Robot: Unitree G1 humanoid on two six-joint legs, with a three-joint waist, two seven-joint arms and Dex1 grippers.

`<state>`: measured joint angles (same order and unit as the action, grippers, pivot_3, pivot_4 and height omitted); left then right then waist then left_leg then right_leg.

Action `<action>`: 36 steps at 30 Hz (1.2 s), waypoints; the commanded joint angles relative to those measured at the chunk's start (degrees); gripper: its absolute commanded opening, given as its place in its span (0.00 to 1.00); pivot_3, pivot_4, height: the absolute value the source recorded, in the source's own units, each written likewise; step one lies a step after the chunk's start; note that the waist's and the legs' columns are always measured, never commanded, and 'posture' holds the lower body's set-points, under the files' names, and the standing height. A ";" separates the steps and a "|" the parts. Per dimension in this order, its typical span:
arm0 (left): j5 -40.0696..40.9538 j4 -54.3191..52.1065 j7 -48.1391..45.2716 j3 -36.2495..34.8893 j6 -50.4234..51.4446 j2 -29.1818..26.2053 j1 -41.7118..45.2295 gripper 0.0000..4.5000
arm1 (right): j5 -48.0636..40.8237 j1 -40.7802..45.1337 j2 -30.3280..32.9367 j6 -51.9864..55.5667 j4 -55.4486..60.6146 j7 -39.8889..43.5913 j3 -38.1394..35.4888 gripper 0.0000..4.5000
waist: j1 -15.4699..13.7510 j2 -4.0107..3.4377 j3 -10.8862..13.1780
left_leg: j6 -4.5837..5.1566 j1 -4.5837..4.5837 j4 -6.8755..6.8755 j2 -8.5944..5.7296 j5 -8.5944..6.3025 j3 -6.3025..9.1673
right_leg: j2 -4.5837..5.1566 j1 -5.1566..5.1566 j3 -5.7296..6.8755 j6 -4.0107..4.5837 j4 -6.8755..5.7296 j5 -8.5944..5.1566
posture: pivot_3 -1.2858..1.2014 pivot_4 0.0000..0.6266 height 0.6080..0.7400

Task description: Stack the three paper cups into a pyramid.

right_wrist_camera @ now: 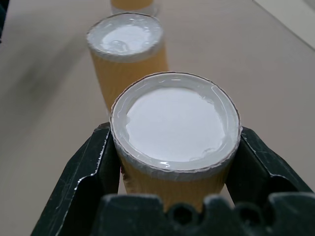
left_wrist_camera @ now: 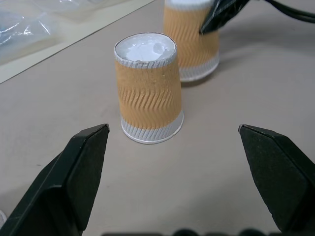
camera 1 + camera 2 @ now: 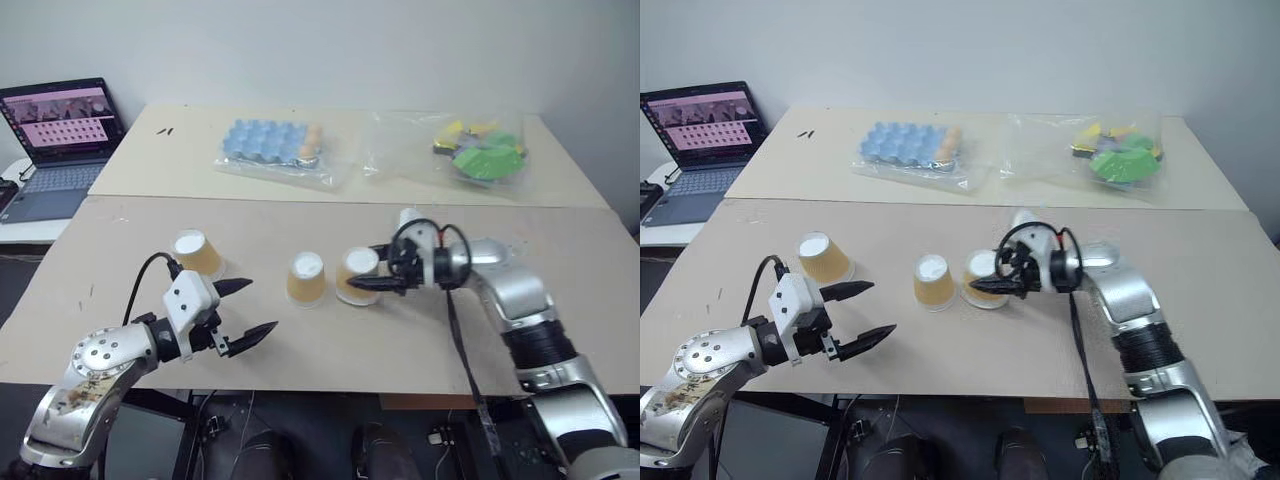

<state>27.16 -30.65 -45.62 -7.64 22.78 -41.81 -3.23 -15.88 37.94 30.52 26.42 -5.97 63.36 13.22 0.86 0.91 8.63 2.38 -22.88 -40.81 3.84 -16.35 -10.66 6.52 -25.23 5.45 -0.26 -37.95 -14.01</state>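
Right pincer (image 1: 170, 162) grips one upturned paper cup (image 3: 357, 275) just beside the middle cup (image 3: 306, 279) on the bench (image 3: 560, 240); left pincer (image 3: 247, 310) gapes empty. With the third cup (image 3: 196, 253) apart, the base pair looks nearly placed and the top unbuilt.

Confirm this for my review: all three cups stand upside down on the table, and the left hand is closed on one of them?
Wrong hand. The right hand is closed on a cup, as the right wrist view shows; the left hand is open and holds nothing. All three stand upside down.
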 commanded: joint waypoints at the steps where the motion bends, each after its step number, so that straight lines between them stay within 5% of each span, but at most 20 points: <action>1: 0.62 -2.06 0.31 -1.68 0.23 -0.41 -0.43 1.00 | 0.76 1.51 -1.45 -1.80 2.07 -0.27 0.62 0.59 | -0.15 0.00 0.00 | 0.00 -0.01 -0.01 -0.01 0.00 0.00 | 0.01 0.00 0.01 0.00 0.00 0.00 | 0.52 0.24 0.79; 8: 0.47 -2.56 0.82 -1.47 0.39 0.00 -0.45 1.00 | 2.42 3.07 -2.85 -3.52 -0.94 -0.62 0.57 0.59 | -0.11 0.00 0.00 | 0.00 0.00 -0.03 0.00 0.00 0.02 | 0.00 0.01 0.02 0.00 -0.01 0.00 | 0.52 0.24 0.79; 10: 0.48 -2.56 1.02 -1.47 0.47 0.06 -0.35 1.00 | 2.83 3.28 -2.90 -3.99 -1.64 -0.96 0.29 0.81 | -0.10 0.00 0.00 | 0.00 0.00 -0.02 0.00 0.00 0.02 | 0.00 0.01 0.02 0.00 -0.01 0.00 | 0.52 0.24 0.79; 13: 0.59 -2.60 1.21 -1.56 0.59 0.14 -0.31 1.00 | 2.88 3.43 -3.06 -4.11 -1.63 -1.47 -0.07 0.99 | -0.10 0.00 0.00 | 0.00 0.00 -0.02 -0.01 0.00 0.02 | 0.00 0.01 0.02 0.00 0.00 0.00 | 0.52 0.24 0.79; 19: 0.46 -2.80 2.67 -2.12 0.74 0.77 -0.70 1.00 | -0.02 3.07 -1.84 -1.38 3.28 -1.20 -2.77 1.00 | -0.10 0.00 0.00 | 0.00 -0.01 -0.03 -0.01 0.00 0.01 | 0.00 0.01 0.02 0.00 -0.01 0.00 | 0.52 0.24 0.79; 27: -0.04 -4.40 9.71 -10.45 1.11 4.69 -8.30 1.00 | -15.52 6.01 3.92 13.10 16.23 -2.20 -15.93 1.00 | -0.06 0.00 0.00 | 0.04 -0.06 -0.01 0.00 -0.03 0.10 | 0.02 0.01 0.05 0.01 0.09 0.00 | 0.52 0.24 0.79; 31: -1.99 1.21 10.64 -18.15 -1.52 5.32 -13.14 1.00 | -17.63 3.90 6.29 17.37 22.47 -5.34 -17.37 1.00 | 0.15 0.00 0.00 | 0.04 0.00 0.02 0.05 -0.04 0.11 | 0.02 0.03 0.03 0.03 0.08 -0.01 | 0.52 0.24 0.79; 36: -3.45 9.64 6.85 -17.44 -4.14 2.00 -8.29 1.00 | -17.56 -0.61 7.98 18.73 26.73 -8.30 -16.54 1.00 | -0.61 0.01 0.00 | 0.10 -0.04 0.01 -0.02 -0.07 0.15 | 0.12 0.06 0.15 0.05 0.06 -0.02 | 0.52 0.24 0.79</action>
<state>24.45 -22.83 -37.11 -25.20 21.11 -38.20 -14.51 -32.73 37.40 37.39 44.63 17.98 56.34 -2.46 0.26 0.92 8.63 2.50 -22.95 -40.83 3.81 -16.44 -10.51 6.66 -25.19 5.63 -0.20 -37.89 -14.03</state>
